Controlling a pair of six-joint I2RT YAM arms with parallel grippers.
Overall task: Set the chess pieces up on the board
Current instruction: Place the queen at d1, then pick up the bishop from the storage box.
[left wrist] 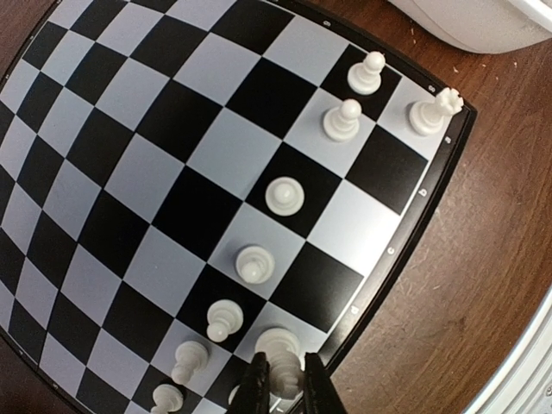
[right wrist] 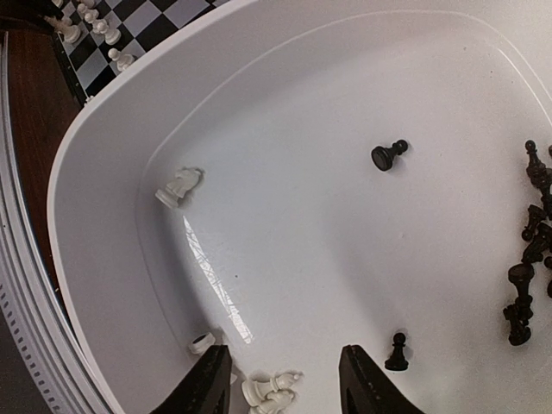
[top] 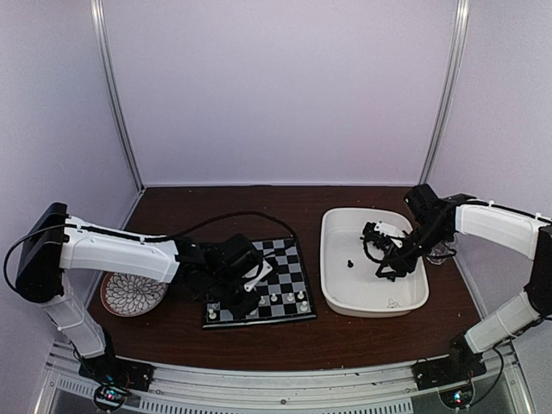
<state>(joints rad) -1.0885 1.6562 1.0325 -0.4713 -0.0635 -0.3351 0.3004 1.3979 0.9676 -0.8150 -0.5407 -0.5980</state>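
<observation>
Pale walls (top: 276, 86) enclose a dark wooden table (top: 259, 203) bearing a white plastic tray (top: 379, 309) and the checkered black-and-pale board (top: 289, 259), with white plastic chess pieces (left wrist: 284, 195) along its near edge. The left gripper (left wrist: 285, 379), low over that edge, pinches one white piece (left wrist: 278, 345). The right gripper (right wrist: 283, 362) hangs partly open and empty over the tray.
</observation>
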